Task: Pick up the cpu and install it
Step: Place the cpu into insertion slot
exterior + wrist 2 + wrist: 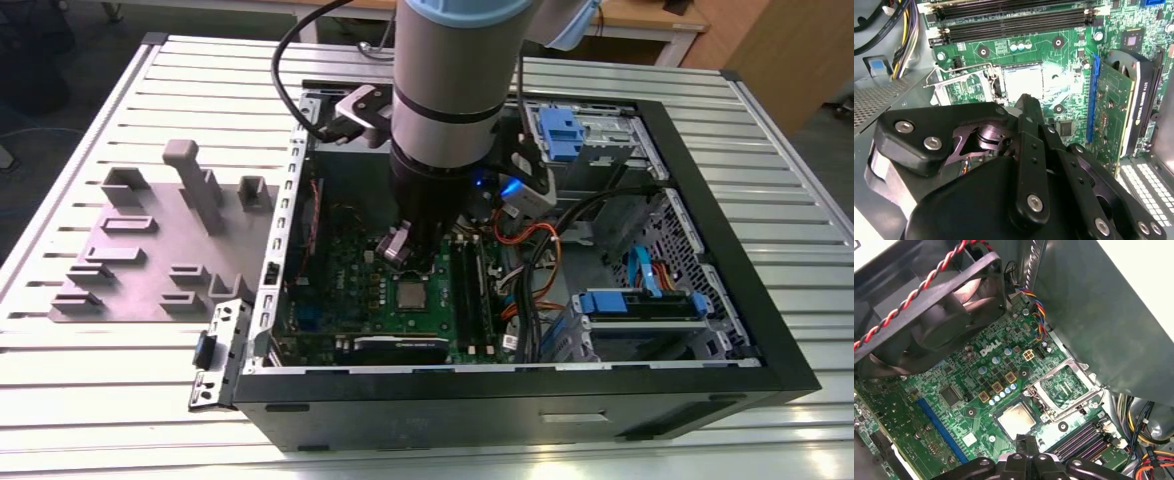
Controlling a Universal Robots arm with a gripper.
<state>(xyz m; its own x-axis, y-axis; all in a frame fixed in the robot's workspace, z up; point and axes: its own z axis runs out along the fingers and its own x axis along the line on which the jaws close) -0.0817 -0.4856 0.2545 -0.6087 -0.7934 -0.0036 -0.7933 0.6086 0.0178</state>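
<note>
The cpu (411,293) lies flat in its socket on the green motherboard (350,268), silvery top up; it also shows in both wrist views as a pale square (1023,80) (1016,417). The socket's metal frame (1066,385) (954,82) stands flipped open beside it. My gripper (407,275) hangs inside the computer case just above the cpu. Its black fingers (1026,442) (1026,102) meet at one tip with nothing between them, shut and apart from the chip.
A grey tray with raised blocks (147,250) lies on the slatted table at the exterior view's left. Around the socket are memory slots (1014,20), a graphics card (1134,95), a black fan (929,315), loose cables (534,250) and blue drive brackets (638,302).
</note>
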